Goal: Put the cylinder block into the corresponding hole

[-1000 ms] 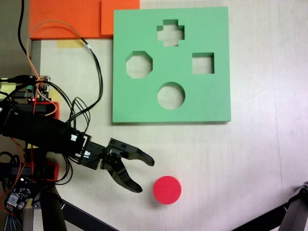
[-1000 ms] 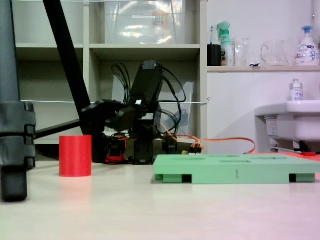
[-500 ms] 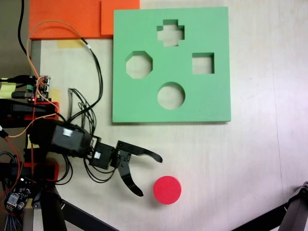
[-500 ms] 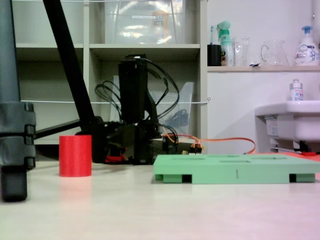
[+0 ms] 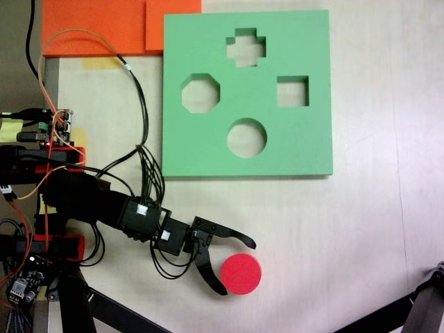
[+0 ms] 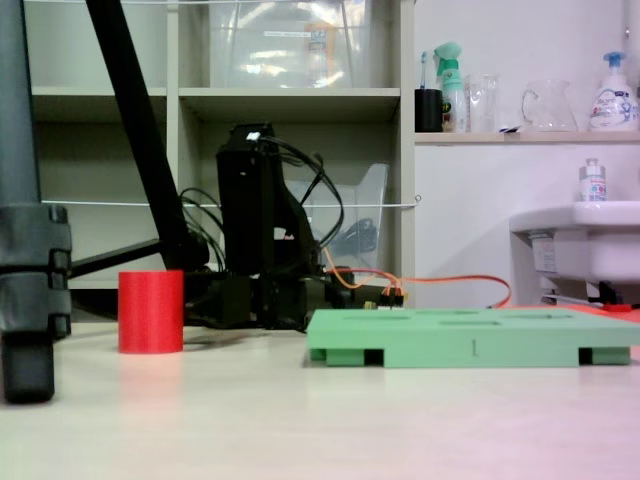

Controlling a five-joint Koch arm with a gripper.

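Observation:
The red cylinder block stands upright on the pale table, below the green foam board; from the side it is a short red drum. The board's round hole sits near its lower middle and is empty. My gripper is open at table level. One finger reaches past the block's upper left and the other finger lies at its lower left, so the block sits at the mouth of the jaws, close to both tips. In a fixed view the arm is folded low behind the block.
The board also has a cross cutout, an octagonal cutout and a square cutout. Orange foam sheets lie at the top left. Cables loop over the table's left side. Black tripod legs stand at the lower corners.
The arm has stretched out and dropped lower. The open gripper has slid right along the table until its fingers flank the block's left side. The block has not moved.

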